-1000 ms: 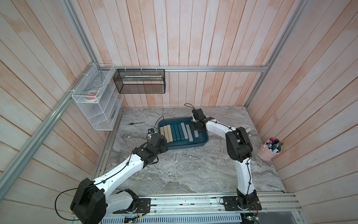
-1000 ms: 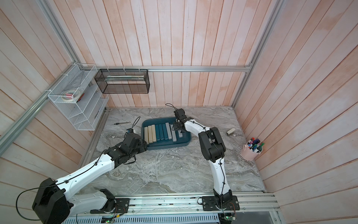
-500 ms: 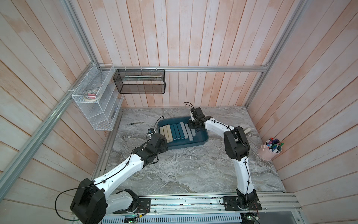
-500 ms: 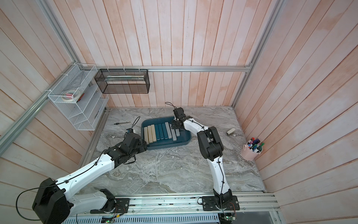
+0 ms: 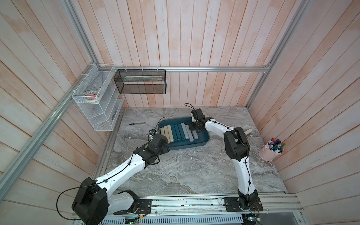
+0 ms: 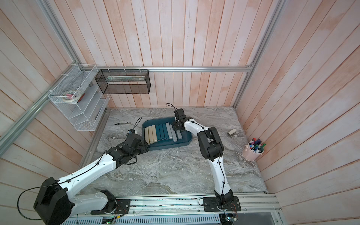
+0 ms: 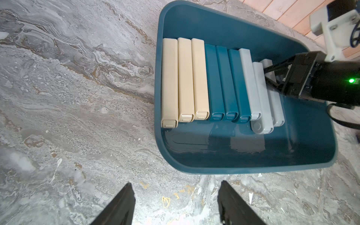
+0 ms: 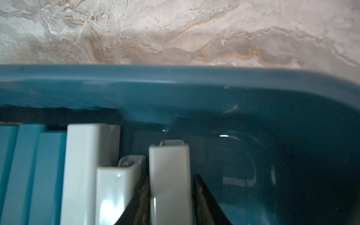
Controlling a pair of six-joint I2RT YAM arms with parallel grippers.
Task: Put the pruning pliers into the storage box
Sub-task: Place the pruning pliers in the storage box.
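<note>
1. Left gripper hangs over the tabletop just short of the box, fingers wide apart, empty.
2. Box sits near the tabletop's far edge, all nine pliers inside, side by side.
3. Right gripper, fingers loosely straddling the end grey one.

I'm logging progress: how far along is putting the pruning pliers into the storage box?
Done: all nine pruning pliers lie in the storage box. In hand: the right gripper straddles the outermost grey bar; grip or release unclear. The left gripper is open, empty. Left: withdraw the right gripper.
</note>
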